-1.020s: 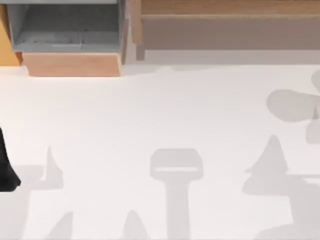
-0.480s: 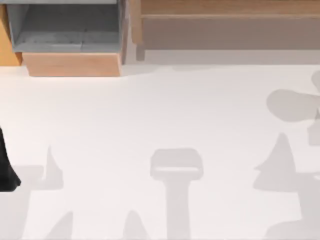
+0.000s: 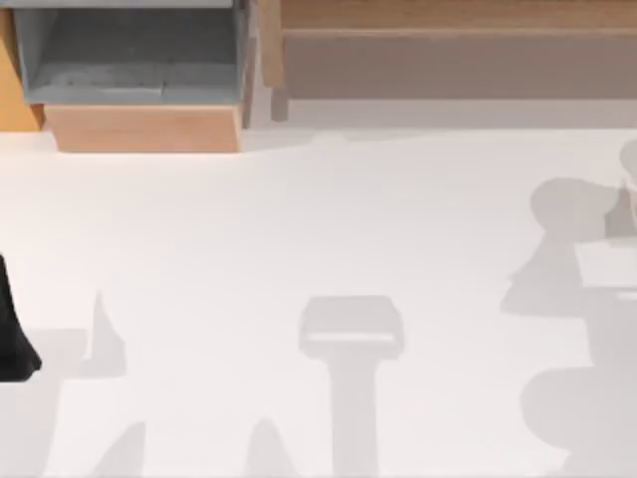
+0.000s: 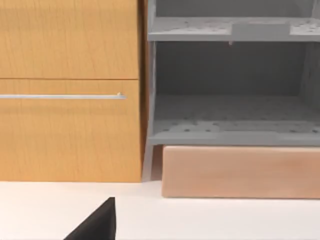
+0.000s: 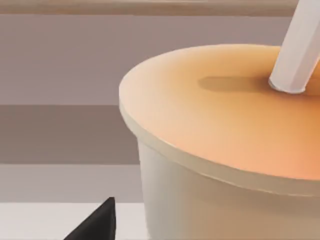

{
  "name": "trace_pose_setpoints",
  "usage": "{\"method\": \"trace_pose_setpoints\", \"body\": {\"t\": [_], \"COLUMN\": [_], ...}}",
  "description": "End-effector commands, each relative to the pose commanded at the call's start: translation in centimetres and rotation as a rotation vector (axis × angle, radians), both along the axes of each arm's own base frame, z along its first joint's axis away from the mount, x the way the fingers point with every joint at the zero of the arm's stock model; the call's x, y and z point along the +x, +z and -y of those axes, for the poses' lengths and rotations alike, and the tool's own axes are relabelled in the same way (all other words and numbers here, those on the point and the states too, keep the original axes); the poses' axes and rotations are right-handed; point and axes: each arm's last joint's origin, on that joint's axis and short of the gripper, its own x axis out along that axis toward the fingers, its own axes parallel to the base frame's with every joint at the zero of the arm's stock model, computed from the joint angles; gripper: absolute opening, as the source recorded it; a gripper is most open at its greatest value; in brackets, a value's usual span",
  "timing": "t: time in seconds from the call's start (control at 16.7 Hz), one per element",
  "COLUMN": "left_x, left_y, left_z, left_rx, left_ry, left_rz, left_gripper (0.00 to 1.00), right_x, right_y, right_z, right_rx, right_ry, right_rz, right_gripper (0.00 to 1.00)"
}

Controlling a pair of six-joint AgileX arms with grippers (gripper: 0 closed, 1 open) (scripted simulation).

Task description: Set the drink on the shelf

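In our right wrist view the drink, a pale cup with an orange lid [image 5: 220,115] and an upright white straw [image 5: 300,45], stands directly ahead of our right gripper [image 5: 95,222], whose opening we cannot tell. Beyond it lies the long light-brown plank shelf [image 3: 448,40], at twelve to one o'clock on the white worktop [image 3: 318,229]. Our left arm [image 3: 12,329] sits parked at nine o'clock; no lettering is readable.

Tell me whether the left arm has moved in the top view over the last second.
No. The left arm sits at the same spot on the table's left edge, no nearer the grey-lined box. The shadows at the right have shifted.
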Motion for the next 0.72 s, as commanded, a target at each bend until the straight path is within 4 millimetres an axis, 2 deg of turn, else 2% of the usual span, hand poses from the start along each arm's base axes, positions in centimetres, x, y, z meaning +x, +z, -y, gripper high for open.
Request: {"method": "trace_pose_setpoints", "body": {"t": [0.18,0.42,0.72], "left_x": [0.0,0.0,0.0], "left_y": [0.0,0.0,0.0], "left_z": [0.0,0.0,0.0], "left_rx": [0.000,0.000,0.000], "left_ry": [0.000,0.000,0.000], "left_rz": [0.000,0.000,0.000], "left_gripper": [1.00,1.00,1.00], "right_x": [2.1,2.3,2.3], "right_y": [-0.2,-0.2,-0.2], "right_z": [-0.1,-0.1,-0.1], "right_rx": [0.000,0.000,0.000], "right_ry": [0.000,0.000,0.000], "right_rz": [-0.001,-0.002,-0.002], "right_gripper": [1.00,1.00,0.62]}}
